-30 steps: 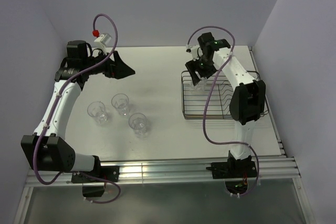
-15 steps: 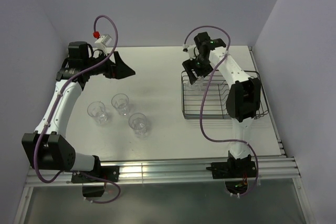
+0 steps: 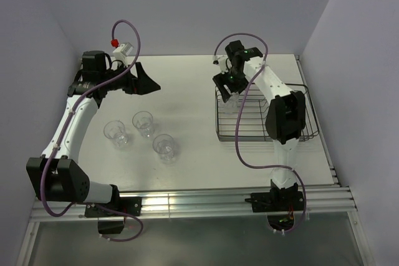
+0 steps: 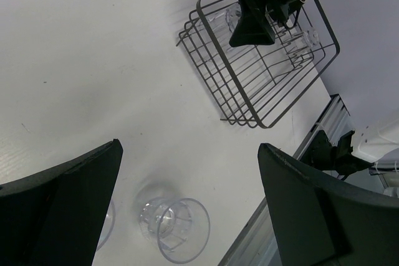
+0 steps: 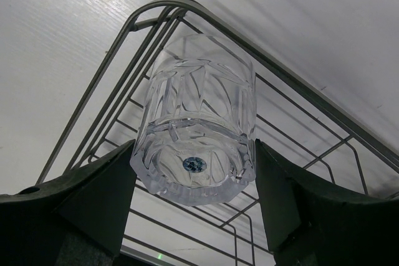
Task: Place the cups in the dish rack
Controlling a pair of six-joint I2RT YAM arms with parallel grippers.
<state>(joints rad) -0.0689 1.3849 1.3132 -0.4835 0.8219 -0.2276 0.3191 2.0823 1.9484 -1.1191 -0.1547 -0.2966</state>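
1. A clear faceted tumbler (image 5: 196, 123) stands upside down in the far-left corner of the dish rack (image 5: 159, 7), its thick base turned up toward the right wrist camera.
2. The right gripper (image 3: 225, 86) is closed partway around this tumbler. One dark finger (image 5: 93, 197) lies against its left side and the other against its right.
3. The dish rack sits on the right half of the white table (image 3: 187, 91), just in front of the right arm's upper links. From the left wrist view a second clear shape seems to stand in the rack's far side, but it is too small to make out.
4. Three more cups stand upright on the table's left half, well apart from the rack. They are the left tumbler (image 3: 116, 133), the middle tumbler (image 3: 144, 123) just beside it, and the near tumbler (image 3: 164, 147), closest to the arm bases.
5. The left gripper (image 4: 190, 147) hangs above the table beyond those three cups. Its jaws are spread wide with nothing between them, and it touches no cup.
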